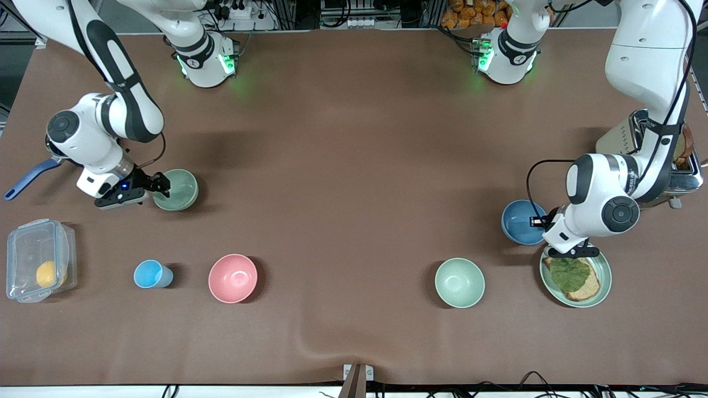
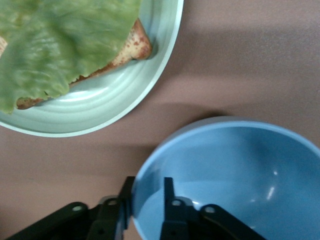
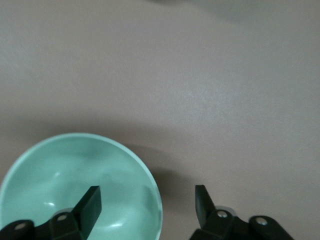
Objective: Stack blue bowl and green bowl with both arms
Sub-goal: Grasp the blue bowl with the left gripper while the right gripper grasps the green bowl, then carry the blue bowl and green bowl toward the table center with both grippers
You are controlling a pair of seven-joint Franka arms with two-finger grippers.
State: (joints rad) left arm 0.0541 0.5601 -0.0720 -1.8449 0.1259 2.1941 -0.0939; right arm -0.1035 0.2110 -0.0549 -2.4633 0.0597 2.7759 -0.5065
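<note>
A round, plain, matte sky-blue bowl (image 1: pixel 519 221) sits upright on the brown cloth-covered table (image 1: pixel 354 166) toward the left arm's end, smooth inside with a faint sheen in the left wrist view (image 2: pixel 240 180). The left gripper (image 2: pixel 148 205) has one black finger inside the bowl and one outside, both closing toward the thin rim wall. Just beside this bowl and nearer the front camera lies a wide pale-green ridged plate (image 1: pixel 604 282) carrying a toasted bread slice (image 1: pixel 587 286) under a crinkled green lettuce leaf (image 1: pixel 569 273). A shiny metal toaster (image 1: pixel 685 171) stands by the left arm.

Toward the right arm's end, a round, matte sage-green bowl (image 1: pixel 180 189) stands upright and empty. The right gripper (image 3: pixel 147 202) straddles its rim, one flat black finger (image 3: pixel 90 205) inside the bowl, the other over the table outside, the two spread apart with clear gaps to the wall.

Nearer the front camera, in a row: a clear plastic lidded box (image 1: pixel 38 261) holding a yellow rounded fruit (image 1: pixel 47 273), a small light-blue cup (image 1: pixel 152 274), a pink matte bowl (image 1: pixel 233 278), and a paler mint-green bowl (image 1: pixel 459 282); the cup and both bowls are empty. A dark blue handle (image 1: pixel 27 178) sticks out beneath the right arm
</note>
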